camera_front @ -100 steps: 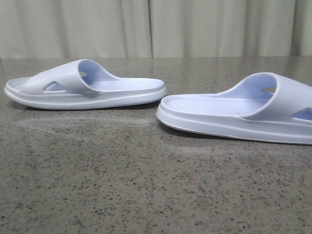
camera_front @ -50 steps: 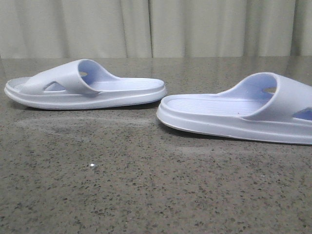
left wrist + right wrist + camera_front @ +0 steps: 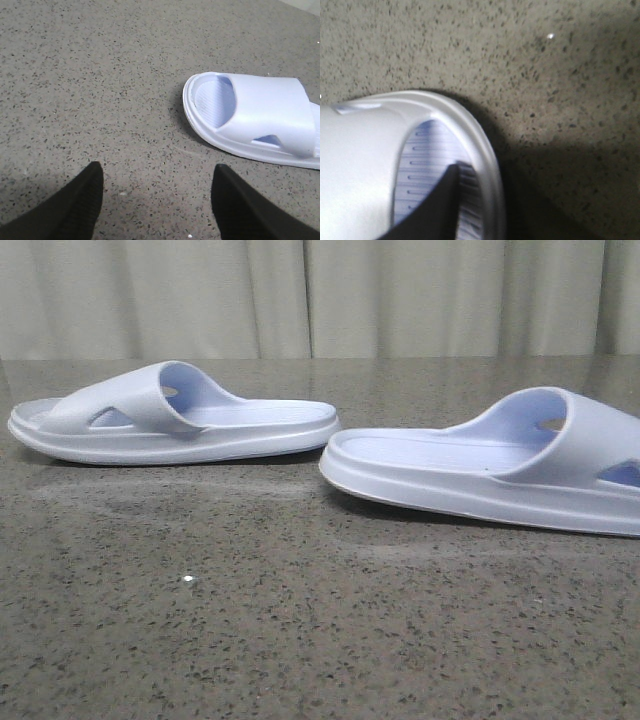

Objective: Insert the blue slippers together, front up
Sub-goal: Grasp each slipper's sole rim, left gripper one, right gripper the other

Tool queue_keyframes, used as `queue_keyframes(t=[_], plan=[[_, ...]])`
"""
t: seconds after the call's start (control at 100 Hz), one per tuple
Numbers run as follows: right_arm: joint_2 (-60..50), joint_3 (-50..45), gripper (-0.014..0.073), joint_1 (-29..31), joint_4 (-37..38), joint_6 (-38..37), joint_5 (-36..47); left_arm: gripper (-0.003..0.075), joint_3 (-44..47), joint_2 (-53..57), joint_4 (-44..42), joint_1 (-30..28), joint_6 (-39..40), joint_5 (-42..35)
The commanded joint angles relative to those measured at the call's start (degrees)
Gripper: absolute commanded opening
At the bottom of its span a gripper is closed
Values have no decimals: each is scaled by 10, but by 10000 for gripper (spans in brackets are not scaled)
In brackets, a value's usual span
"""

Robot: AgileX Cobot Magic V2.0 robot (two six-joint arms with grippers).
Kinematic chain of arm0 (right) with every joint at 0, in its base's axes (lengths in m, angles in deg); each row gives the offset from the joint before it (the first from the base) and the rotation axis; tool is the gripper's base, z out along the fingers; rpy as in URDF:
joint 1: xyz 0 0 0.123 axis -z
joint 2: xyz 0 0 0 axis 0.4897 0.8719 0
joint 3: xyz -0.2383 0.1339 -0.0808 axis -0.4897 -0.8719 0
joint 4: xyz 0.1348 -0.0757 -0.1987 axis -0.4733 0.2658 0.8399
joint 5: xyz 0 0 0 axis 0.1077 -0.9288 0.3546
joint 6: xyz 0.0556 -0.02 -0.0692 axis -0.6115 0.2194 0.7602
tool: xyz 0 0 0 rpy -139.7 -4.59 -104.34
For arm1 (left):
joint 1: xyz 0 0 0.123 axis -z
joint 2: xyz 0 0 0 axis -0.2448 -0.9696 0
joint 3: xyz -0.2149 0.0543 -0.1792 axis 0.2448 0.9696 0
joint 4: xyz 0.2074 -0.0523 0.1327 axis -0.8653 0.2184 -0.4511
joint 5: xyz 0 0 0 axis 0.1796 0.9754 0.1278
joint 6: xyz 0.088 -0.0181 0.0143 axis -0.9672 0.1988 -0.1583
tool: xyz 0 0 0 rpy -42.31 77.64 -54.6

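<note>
Two pale blue slippers lie on the speckled table, both sole down. The left slipper (image 3: 180, 420) has its toe at the far left, and it also shows in the left wrist view (image 3: 260, 115). My left gripper (image 3: 157, 172) is open and empty over bare table, beside that slipper's toe end. The right slipper (image 3: 480, 475) runs off the right edge. My right gripper (image 3: 470, 180) grips the right slipper (image 3: 365, 160) at its toe rim. One dark finger (image 3: 445, 205) lies on the ribbed footbed. The other finger is outside the rim, over the table. Neither gripper shows in the front view.
The grey speckled table (image 3: 300, 640) stretches in front of both slippers, with a tiny white speck (image 3: 188, 580) on it. A pale curtain (image 3: 400, 300) hangs behind the table's far edge. The slippers' heel ends nearly touch near the middle.
The heel end of the right slipper has risen a little off the table and shifted slightly left. The left slipper has not moved.
</note>
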Motion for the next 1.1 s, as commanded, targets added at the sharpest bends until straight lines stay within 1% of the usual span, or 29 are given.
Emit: queue_keyframes(t=[0.0, 0.09, 0.22, 0.41, 0.5, 0.55, 0.63, 0.67, 0.74, 0.86, 1.09], plan=[[-5, 11, -104, 3, -16, 15, -11, 414, -24, -10, 27, -2, -11, -40], [-5, 11, -106, 3, -16, 15, -11, 414, -45, -42, 57, -2, -39, -27], [-5, 11, -107, 3, -21, 15, -11, 414, -91, -109, 122, -2, -108, -5], [-6, 11, -107, 3, -23, 15, -11, 414, -178, -228, 237, -7, -205, 48], [-6, 11, -107, 3, -23, 15, -11, 414, -204, -282, 293, -30, -257, 77], [-6, 11, -107, 3, -23, 16, -11, 414, -214, -308, 354, -51, -294, 97], [-6, 11, -107, 3, -23, 17, -11, 414, -224, -350, 449, -86, -387, 159], [-6, 11, -107, 3, -23, 17, -10, 414, -229, -367, 479, -97, -409, 193], [-6, 11, -107, 3, -23, 17, -9, 414, -240, -398, 492, -110, -423, 221], [-6, 11, -107, 3, -23, 21, -9, 414, -255, -432, 493, -111, -429, 226], [-6, 11, -107, 3, -24, 22, -5, 408, -269, -453, 504, -111, -448, 249]])
